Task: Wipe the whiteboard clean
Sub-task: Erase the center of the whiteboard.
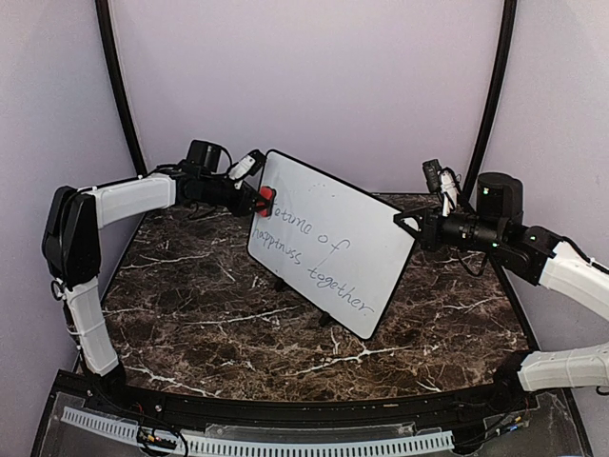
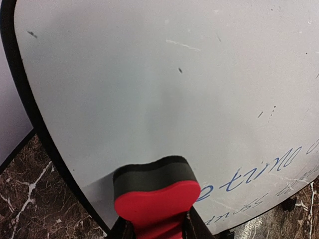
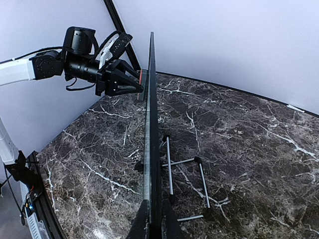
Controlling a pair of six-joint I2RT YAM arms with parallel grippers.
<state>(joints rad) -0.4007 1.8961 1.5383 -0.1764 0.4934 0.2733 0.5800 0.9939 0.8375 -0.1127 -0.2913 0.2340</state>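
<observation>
- L arm's left end effector (image 1: 255, 198) pinches a red eraser (image 2: 154, 199), its dark felt face laid against the whiteboard (image 1: 328, 243) near the board's left edge, just beside the first letters of the writing (image 1: 309, 255).
- Whiteboard stands upright mid-surface on a thin wire stand (image 3: 184, 174), tilted in the top view. The right end effector (image 3: 153, 224) is pressed together on its right edge, bracing it.
- Step in hand, by the look of it: wiping the handwritten lines. Upper part of the board is bare apart from faint specks; the lower rows read approx. "...time of happiness together".
- To do it well: felt flat on the board, even pressure, long strokes along each row w/ overlap. Push is best matched by the R grip so the board doesn't rock on the stand.
- Edges: eraser sits close to the thin black rim, so a stroke outward could slip off. Safer to sweep inward, toward the R arm, stopping short of its fingers.
- Room: marbled surface (image 1: 190, 314) in front of and behind the board shows nothing but the stand. Lavender walls (image 1: 314, 76) are near behind, so the L elbow has more room toward the front.
</observation>
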